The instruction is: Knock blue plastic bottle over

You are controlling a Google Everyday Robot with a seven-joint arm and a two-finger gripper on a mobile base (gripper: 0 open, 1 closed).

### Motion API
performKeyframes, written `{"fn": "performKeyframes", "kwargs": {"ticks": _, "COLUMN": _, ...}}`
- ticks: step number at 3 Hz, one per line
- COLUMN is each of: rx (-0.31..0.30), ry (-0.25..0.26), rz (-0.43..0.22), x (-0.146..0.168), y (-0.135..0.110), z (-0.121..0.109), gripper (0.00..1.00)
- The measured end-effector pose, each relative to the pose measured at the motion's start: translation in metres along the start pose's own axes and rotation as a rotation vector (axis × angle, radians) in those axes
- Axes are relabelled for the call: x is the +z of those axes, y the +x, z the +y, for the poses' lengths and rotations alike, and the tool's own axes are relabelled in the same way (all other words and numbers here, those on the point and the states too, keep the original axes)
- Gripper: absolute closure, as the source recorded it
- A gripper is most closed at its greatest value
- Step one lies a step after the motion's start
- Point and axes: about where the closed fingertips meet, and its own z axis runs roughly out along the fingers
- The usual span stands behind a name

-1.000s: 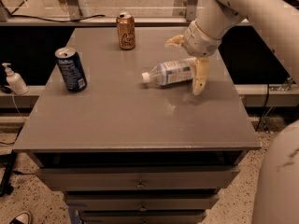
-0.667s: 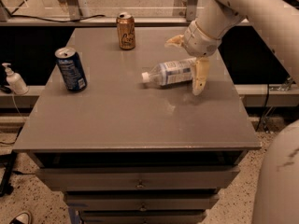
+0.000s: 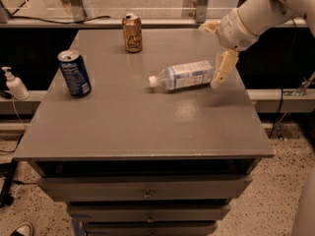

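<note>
The blue plastic bottle (image 3: pixel 184 75) lies on its side on the grey table (image 3: pixel 142 127), right of centre, with its white cap pointing left. My gripper (image 3: pixel 217 48) hangs at the bottle's base end, at the table's right side. It is open and holds nothing. One cream finger (image 3: pixel 223 69) points down beside the bottle's base; the other finger (image 3: pixel 210 27) sits farther back. The white arm comes in from the upper right.
A dark blue soda can (image 3: pixel 75 73) stands at the left. A brown can (image 3: pixel 132 33) stands at the back centre. A small white pump bottle (image 3: pixel 15 84) stands off the table to the left. Drawers sit under the tabletop.
The gripper has moved a little to the right and up, away from the bottle's base. The bottle lies on its side as before.
</note>
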Motion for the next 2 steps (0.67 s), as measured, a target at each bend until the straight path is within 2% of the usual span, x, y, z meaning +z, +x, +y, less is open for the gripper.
{"fn": "performKeyframes", "kwargs": {"ticks": 1, "rx": 0.173, "ry": 0.202, "rz": -0.115, "x": -0.052, "y": 0.024, "z": -0.02, "gripper": 0.0}}
{"fn": "performKeyframes", "kwargs": {"ticks": 2, "rx": 0.298, "ry": 0.365, "rz": -0.236, "x": -0.11, "y": 0.047, "z": -0.025, "gripper": 0.0}}
